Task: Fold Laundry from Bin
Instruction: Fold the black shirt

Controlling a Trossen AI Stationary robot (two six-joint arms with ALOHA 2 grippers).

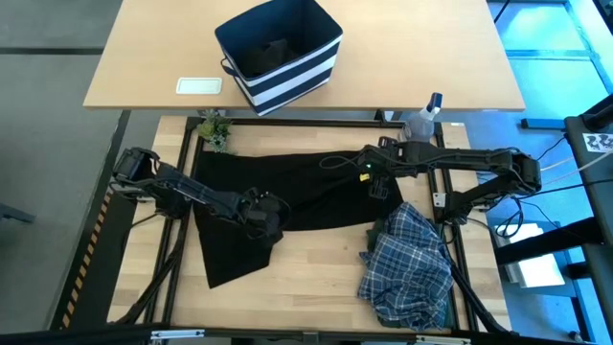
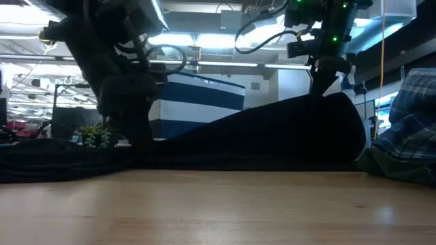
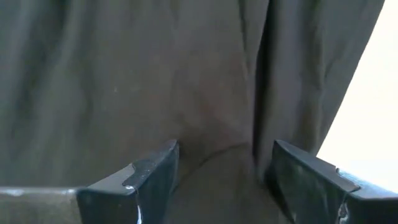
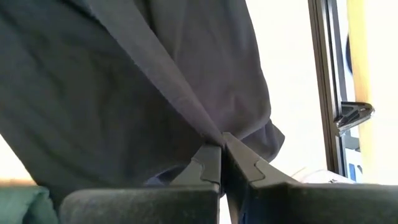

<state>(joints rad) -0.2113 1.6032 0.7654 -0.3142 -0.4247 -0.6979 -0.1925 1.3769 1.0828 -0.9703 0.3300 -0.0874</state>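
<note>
Your bin's point(image 1: 280, 53) contents stay too dark to identify — the black garment point(image 1: 278, 196) lies spread, right gripper point(image 4: 222, 148) pinching it at 3 o'clock, left gripper point(image 3: 221, 171) fingers apart over it.

black garment point(image 1: 287, 196): spread flat mid-table, right edge lifted | plaid shirt point(image 1: 410, 264): crumpled heap, front right | bin point(image 1: 280, 53): upright, far table

No readable text or labels.

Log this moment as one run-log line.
stage: spreading black garment | left gripper: open, over cloth | right gripper: shut on garment edge, lifted | plaid shirt: heaped aside
</note>
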